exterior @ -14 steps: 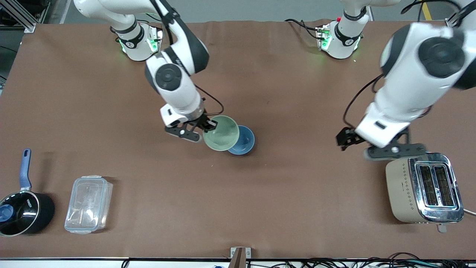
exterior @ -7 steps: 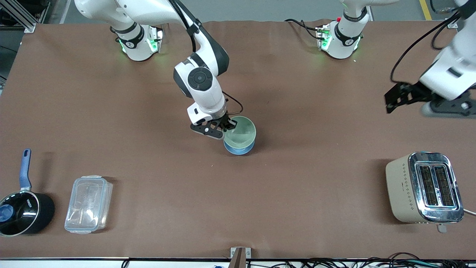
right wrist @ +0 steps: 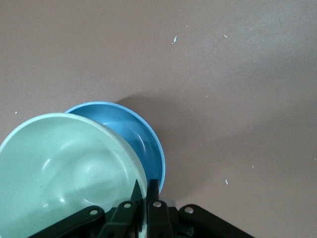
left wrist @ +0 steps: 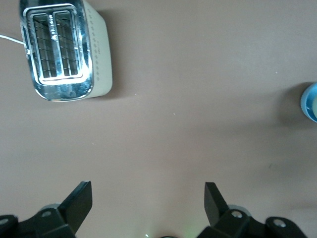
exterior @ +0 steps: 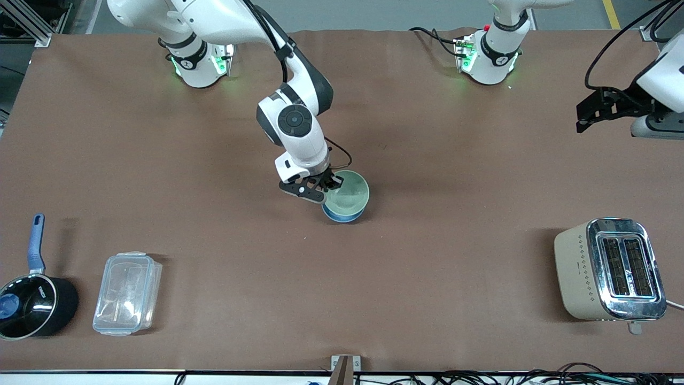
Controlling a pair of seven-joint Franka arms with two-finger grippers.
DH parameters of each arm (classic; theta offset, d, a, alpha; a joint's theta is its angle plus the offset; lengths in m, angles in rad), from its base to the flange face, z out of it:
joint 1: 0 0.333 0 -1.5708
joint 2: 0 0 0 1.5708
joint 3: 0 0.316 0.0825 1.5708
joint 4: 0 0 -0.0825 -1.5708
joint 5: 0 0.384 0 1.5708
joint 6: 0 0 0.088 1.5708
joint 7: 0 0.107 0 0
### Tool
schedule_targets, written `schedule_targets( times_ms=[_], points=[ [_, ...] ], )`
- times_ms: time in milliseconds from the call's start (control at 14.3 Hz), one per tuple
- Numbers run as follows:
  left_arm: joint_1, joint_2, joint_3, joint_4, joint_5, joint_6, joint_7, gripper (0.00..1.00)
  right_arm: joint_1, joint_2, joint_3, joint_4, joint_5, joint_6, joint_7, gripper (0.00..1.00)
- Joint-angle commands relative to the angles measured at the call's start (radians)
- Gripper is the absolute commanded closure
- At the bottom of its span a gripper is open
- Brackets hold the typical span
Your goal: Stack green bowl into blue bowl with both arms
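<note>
- Front view shows the right gripper [exterior: 327,184] over the middle of the table [exterior: 427,278], its jaws clamped on the rim of the green bowl [exterior: 347,198]
- the green bowl hangs directly over the blue bowl [exterior: 342,216], which stands on the table with only its lower wall showing beneath the green one
- right wrist view: the green bowl [right wrist: 69,173] covers most of the blue bowl [right wrist: 143,144], but a crescent of blue interior shows on one side, so the two look slightly off-centre; whether the green bowl already rests in the blue one I cannot tell
- the fingers [right wrist: 154,198] pinch the green rim close to the blue rim
- the left gripper [exterior: 601,109] waits with its jaws wide apart, high over the left arm's end of the table; in its wrist view it looks down on the toaster [left wrist: 64,49] and bare cloth
- risk, as I judge it: if the jaws let go while the bowls are off-centre, the green bowl could land on the blue rim, tilt, and sit crooked or slide out
- pressing down at this offset could shove or tip the light blue bowl, since nothing steadies it
- the outer finger sits near the blue rim and may catch it on the way down or drag the bowls when pulling away
</note>
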Motion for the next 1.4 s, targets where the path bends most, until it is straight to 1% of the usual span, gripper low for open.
schedule_targets(
  times_ms=[0, 70, 209, 279, 349, 488, 628, 698, 767, 837, 907, 977, 1116, 1186, 1326],
  points=[
    [0.002, -0.025, 0.001, -0.024, -0.054, -0.007, 0.004, 0.00, 0.016, 0.030, -0.009, 0.015, 0.018, 0.032, 0.011, 1.00],
    [0.000, -0.039, 0.001, -0.036, -0.055, -0.007, 0.004, 0.00, 0.022, 0.037, -0.009, 0.015, 0.018, 0.035, 0.014, 1.00],
    [-0.007, -0.037, 0.000, -0.052, -0.058, 0.035, 0.004, 0.00, 0.022, 0.039, -0.011, 0.014, 0.018, 0.030, 0.014, 0.99],
    [-0.010, -0.034, -0.002, -0.052, -0.057, 0.043, 0.002, 0.00, 0.019, 0.037, -0.011, 0.015, 0.018, 0.032, 0.014, 0.97],
    [-0.010, -0.033, -0.003, -0.055, -0.057, 0.046, 0.002, 0.00, 0.018, 0.039, -0.009, 0.015, 0.018, 0.032, 0.016, 0.91],
    [-0.009, -0.023, -0.005, -0.047, -0.048, 0.049, 0.002, 0.00, 0.019, 0.039, -0.009, 0.015, 0.018, 0.030, 0.016, 0.70],
    [0.000, -0.023, -0.005, -0.047, -0.046, 0.049, 0.002, 0.00, 0.011, 0.036, -0.011, 0.020, 0.018, 0.021, 0.011, 0.51],
    [0.000, -0.023, -0.005, -0.047, -0.047, 0.048, 0.002, 0.00, 0.002, 0.025, -0.012, 0.026, 0.018, 0.018, 0.003, 0.36],
    [0.000, -0.023, -0.005, -0.047, -0.046, 0.043, 0.002, 0.00, -0.007, 0.018, -0.015, 0.028, 0.018, 0.012, 0.005, 0.18],
    [0.000, -0.020, -0.005, -0.047, -0.046, 0.045, 0.002, 0.00, -0.012, -0.019, -0.020, 0.029, 0.015, -0.020, 0.005, 0.08],
    [0.000, -0.017, -0.005, -0.044, -0.046, 0.048, 0.002, 0.00, -0.025, -0.060, -0.035, 0.028, 0.004, -0.061, 0.006, 0.01],
    [0.000, -0.010, -0.005, -0.041, -0.046, 0.048, 0.002, 0.00, -0.032, -0.100, -0.064, 0.026, -0.011, -0.097, -0.001, 0.00],
    [-0.006, -0.007, -0.005, -0.040, -0.047, 0.048, 0.002, 0.00, -0.033, -0.163, -0.158, 0.028, -0.100, -0.146, -0.058, 0.00],
    [-0.006, -0.002, -0.005, -0.035, -0.051, 0.049, 0.002, 0.00, -0.032, -0.195, -0.191, 0.026, -0.114, -0.187, -0.096, 0.00],
    [-0.012, 0.013, -0.005, -0.020, -0.051, 0.048, 0.002, 0.00, -0.032, -0.266, -0.257, 0.029, -0.132, -0.345, -0.193, 0.00]
  ],
)
